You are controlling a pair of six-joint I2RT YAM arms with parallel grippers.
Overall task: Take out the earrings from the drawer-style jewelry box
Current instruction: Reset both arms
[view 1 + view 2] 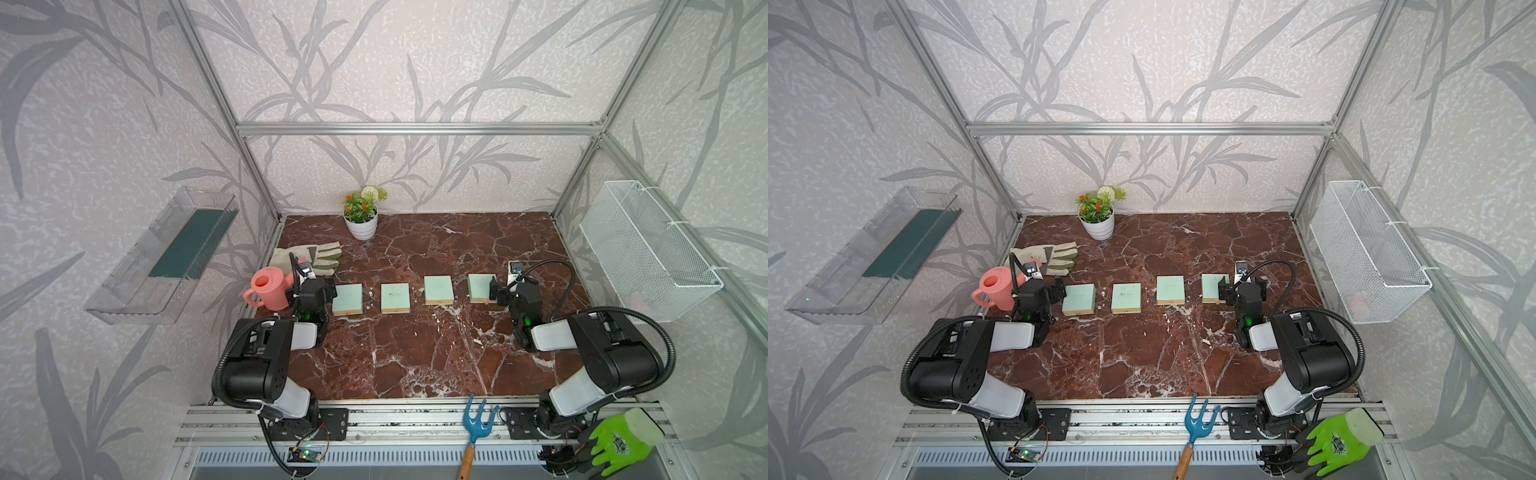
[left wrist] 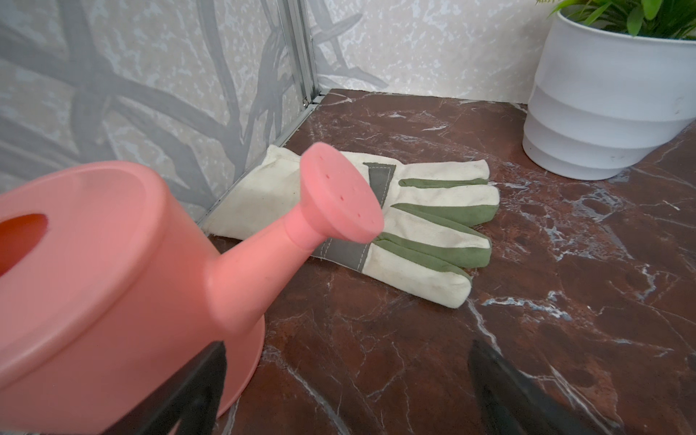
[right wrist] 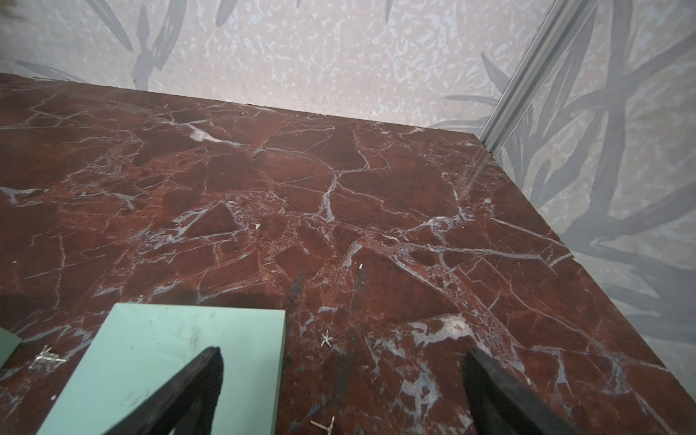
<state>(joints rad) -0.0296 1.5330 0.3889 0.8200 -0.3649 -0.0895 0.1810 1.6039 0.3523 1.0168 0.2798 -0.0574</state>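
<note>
Both arms wait at the ends of the row, no drawer pulled out yet.

Four boxes (image 1: 395, 296) sit shut on the table (image 3: 376, 188). The left gripper (image 2: 344, 357) hangs wide and empty beside the one can (image 2: 94, 282), and the right gripper (image 3: 341, 356) hangs just as wide over the end box (image 3: 158, 339). Three earrings (image 3: 327, 339) lie loose beside that box; any inside are hidden. Next, I'd guess: brace a box, pinch its drawer front, slide it out.

Closed mint-green box (image 3: 150, 339), silvery earrings (image 3: 327, 338) beside
</note>
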